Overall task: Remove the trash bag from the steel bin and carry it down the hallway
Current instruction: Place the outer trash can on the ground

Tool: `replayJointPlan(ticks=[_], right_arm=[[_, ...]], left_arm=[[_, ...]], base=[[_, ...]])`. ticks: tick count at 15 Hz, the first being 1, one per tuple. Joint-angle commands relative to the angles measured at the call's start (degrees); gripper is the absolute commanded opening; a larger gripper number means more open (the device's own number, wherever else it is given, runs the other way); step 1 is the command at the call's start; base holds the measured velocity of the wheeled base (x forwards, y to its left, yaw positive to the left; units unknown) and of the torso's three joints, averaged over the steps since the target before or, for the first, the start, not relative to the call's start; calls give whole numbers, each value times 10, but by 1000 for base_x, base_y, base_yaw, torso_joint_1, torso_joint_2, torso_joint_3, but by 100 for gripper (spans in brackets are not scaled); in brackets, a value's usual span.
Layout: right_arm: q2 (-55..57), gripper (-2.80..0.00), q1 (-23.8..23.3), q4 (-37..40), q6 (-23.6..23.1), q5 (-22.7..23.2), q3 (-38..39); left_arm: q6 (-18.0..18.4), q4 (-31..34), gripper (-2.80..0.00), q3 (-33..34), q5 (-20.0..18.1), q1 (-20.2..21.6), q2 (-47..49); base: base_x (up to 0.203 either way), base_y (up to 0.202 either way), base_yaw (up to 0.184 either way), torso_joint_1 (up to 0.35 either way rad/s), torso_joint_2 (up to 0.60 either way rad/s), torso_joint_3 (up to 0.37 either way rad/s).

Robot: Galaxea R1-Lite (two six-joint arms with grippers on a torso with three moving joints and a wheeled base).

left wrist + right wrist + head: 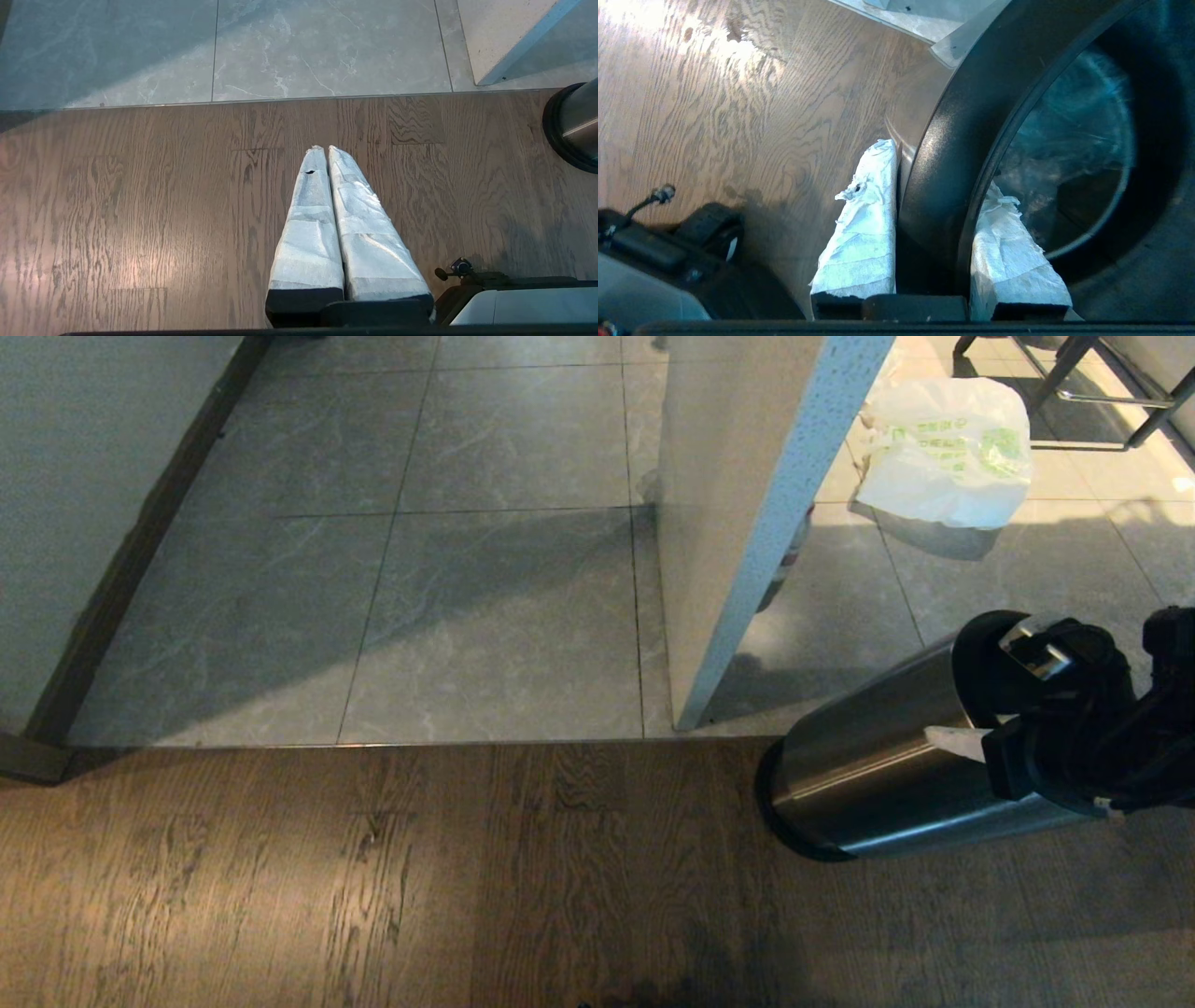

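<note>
**Supervisor:** What did you have in front of you, biggest things first?

**Operator:** I had the wooden floor (373,877) under me, meeting the grey tiled hallway (504,616) along a straight seam. A white wall (56,523) with a dark baseboard ran along the left, and a pale partition panel (738,523) stood on the tiles to the right of centre. Beyond it an opaque white bag with green print (948,453) lay on the tiles.

**Supervisor:** And the steel bin?

**Operator:** The steel bin (868,775) sat at my right, over the wood just past the seam, standing about upright but seen at a slant from above, so its black base pointed left and its black rim (943,186) pointed toward my right arm.

**Supervisor:** Who had hold of it?

**Operator:** My right gripper (934,224) did. Its white-wrapped fingers (864,233) were clamped across the rim, one outside the steel wall, one inside the mouth.

**Supervisor:** Where was the trash bag?

**Operator:** Inside the bin. I saw the clear crinkled trash bag (1064,154) lining the dark interior.

**Supervisor:** The other arm?

**Operator:** My left gripper (326,149) hung over bare wood, fingers pressed together, holding nothing, well apart from the bin.
</note>
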Motion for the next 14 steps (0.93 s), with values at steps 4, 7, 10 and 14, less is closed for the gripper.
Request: replayJointPlan(ticks=[4,7,10,14], right_arm=[[-85,-280,0,19,-17,-3,-3],[-127,-280,1,64,-19,-3,-16],[-171,-280,-1,110,-25,-2,-39],[-232,-280,-27,196,-27,-1,-66]], left_arm=[[0,0,-280,0,0,0,0],[0,0,-280,0,0,0,0],[1,0,-280,0,0,0,0],[0,0,-280,0,0,0,0]], base=[[0,0,0,0,0,0],[0,0,0,0,0,0],[0,0,0,0,0,0],[0,0,0,0,0,0]])
